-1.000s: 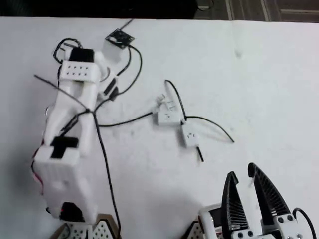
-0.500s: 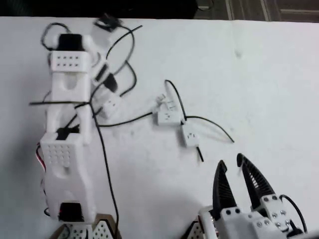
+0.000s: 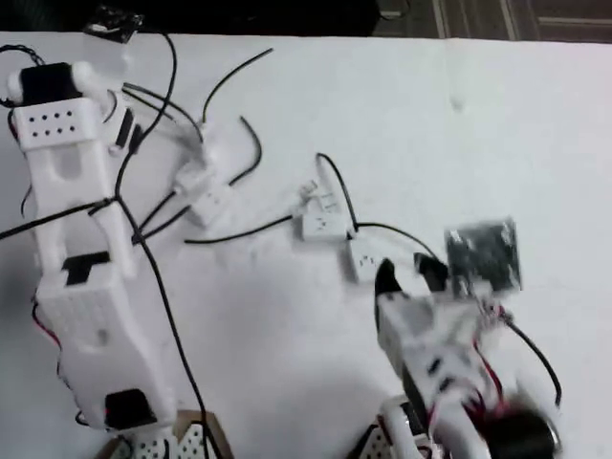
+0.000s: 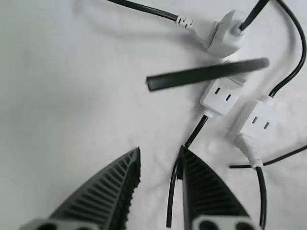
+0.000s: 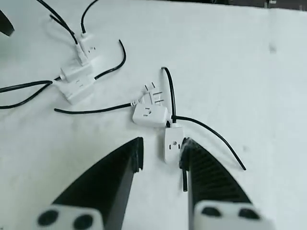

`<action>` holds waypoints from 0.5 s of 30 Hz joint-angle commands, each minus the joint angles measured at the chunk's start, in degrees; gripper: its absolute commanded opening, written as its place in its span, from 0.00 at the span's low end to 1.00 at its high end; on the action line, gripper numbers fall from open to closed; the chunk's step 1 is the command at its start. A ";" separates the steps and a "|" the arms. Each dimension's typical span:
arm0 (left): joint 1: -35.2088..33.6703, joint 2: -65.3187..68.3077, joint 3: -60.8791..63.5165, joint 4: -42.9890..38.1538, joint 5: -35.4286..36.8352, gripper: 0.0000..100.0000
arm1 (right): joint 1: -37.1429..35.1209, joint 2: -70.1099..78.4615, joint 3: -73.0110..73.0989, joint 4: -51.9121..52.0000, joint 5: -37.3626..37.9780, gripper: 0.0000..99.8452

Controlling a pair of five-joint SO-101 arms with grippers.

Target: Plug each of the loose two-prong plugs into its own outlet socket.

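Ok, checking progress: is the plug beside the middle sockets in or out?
Out. The plug lies loose by a socket, both prongs bare, in the right wrist view.

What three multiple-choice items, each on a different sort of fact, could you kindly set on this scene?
1. The right pincer is:
A) beside the middle sockets
B) at the far edge
C) at the left edge

2. The cords are:
A) red
B) black
C) white

3. The left pincer is:
A) shut on a plug
B) shut on a socket
C) open

1A, one of those sockets lies right at its tips. 2B, black leads run from the sockets. 3C, its jaws stand apart.
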 commanded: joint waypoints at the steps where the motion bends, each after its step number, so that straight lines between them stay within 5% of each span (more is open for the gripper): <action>1: -0.40 -12.62 7.12 0.09 0.53 0.13 | 0.48 8.31 0.09 -3.30 0.44 0.13; 8: 0.66 -33.80 31.21 -2.73 0.53 0.13 | 0.48 21.67 0.09 -8.22 11.60 0.13; 15: 0.57 -53.67 63.82 -14.33 0.44 0.13 | 0.48 33.71 -0.18 -16.40 20.92 0.13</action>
